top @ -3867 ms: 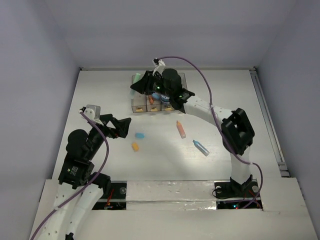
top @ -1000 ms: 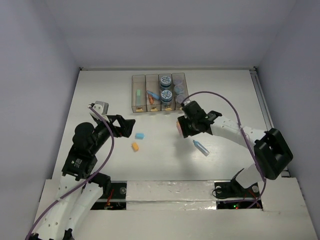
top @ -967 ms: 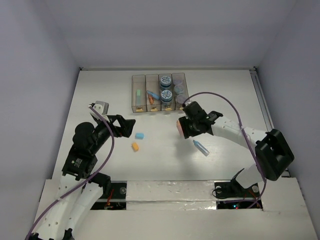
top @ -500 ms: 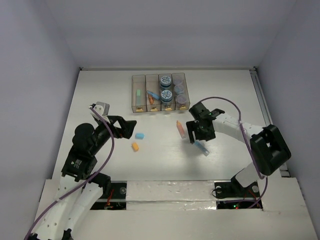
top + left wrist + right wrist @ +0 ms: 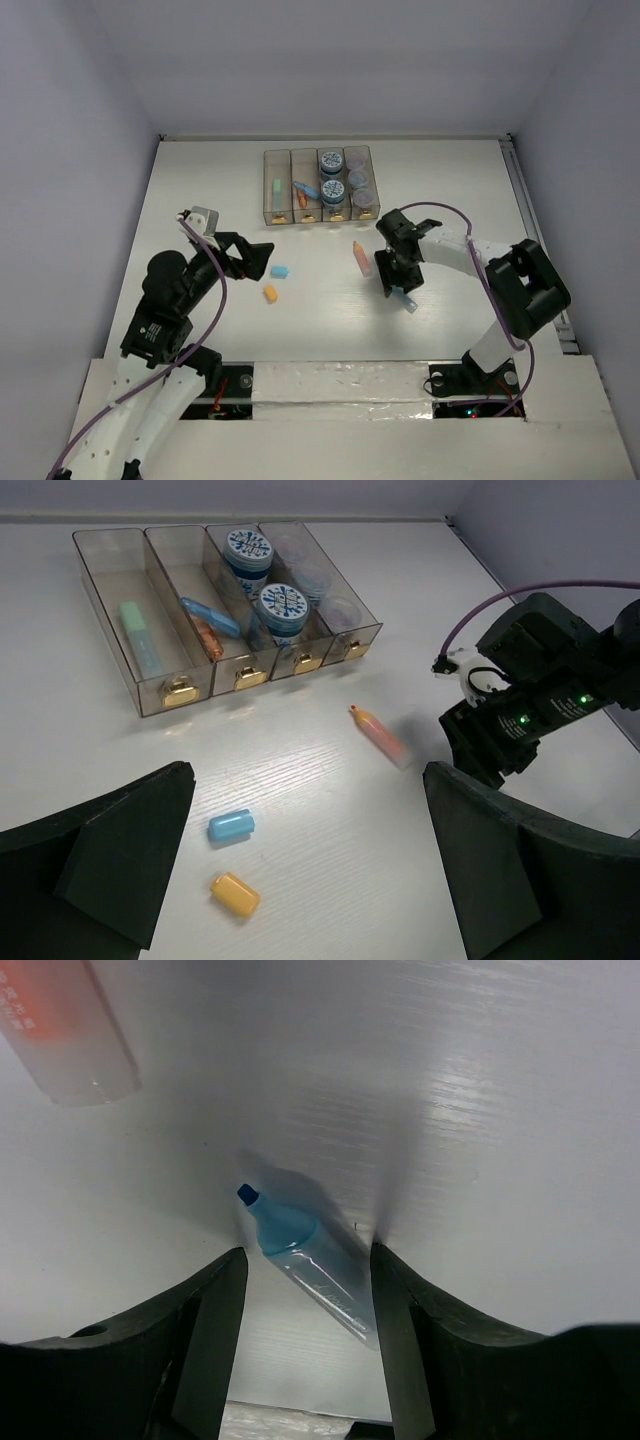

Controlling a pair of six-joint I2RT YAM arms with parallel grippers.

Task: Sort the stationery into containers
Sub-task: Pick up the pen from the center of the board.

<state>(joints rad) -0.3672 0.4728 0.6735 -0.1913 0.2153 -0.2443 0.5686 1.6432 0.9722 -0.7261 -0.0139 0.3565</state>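
A blue marker [image 5: 312, 1260] lies slanted on the table between the fingers of my right gripper [image 5: 307, 1255], which is open. Its tail end meets the right finger [image 5: 405, 1330], and a gap remains at the left finger. From above, the right gripper [image 5: 400, 282] covers most of that marker [image 5: 408, 300]. An orange-pink marker [image 5: 361, 258] lies just to its left. My left gripper [image 5: 310, 845] hangs wide open above a blue eraser [image 5: 231, 826] and an orange eraser [image 5: 235, 894]. The containers [image 5: 268, 210] hold a green stick, two markers and several jars.
The row of bins sits at the back centre of the white table, walls on three sides. The two erasers [image 5: 280, 271] lie left of centre, near the left gripper [image 5: 262, 260]. The right arm's purple cable loops over its forearm.
My right gripper left the orange-pink marker, moved right and toward the near edge, and now straddles the blue marker. Its jaws widened, then narrowed. The left arm barely moved.
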